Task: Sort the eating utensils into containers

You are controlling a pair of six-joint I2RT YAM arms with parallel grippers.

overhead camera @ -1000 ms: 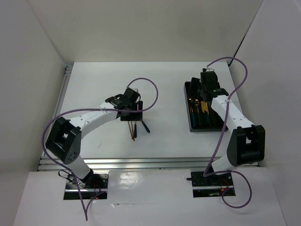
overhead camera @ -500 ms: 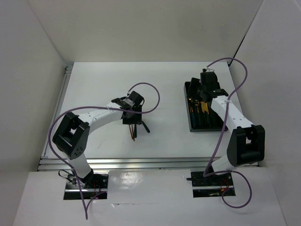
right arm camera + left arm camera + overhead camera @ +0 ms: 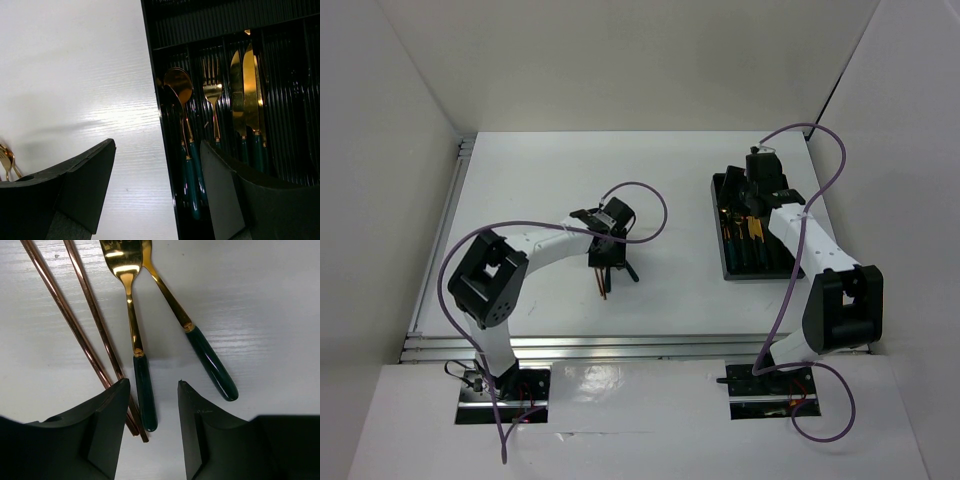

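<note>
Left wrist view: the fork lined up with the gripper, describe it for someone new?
On the white table below the left gripper lies a loose cluster of cutlery. The fork sits between two brown chopsticks and another green-handled piece. Only its handle points straight into the gap between the fingers.

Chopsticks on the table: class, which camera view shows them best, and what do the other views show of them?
The left wrist view: the chopsticks show close up, two brown sticks lying side by side. The top view shows only thin brown lines by the left tool. The right wrist view shows none of them.
</note>
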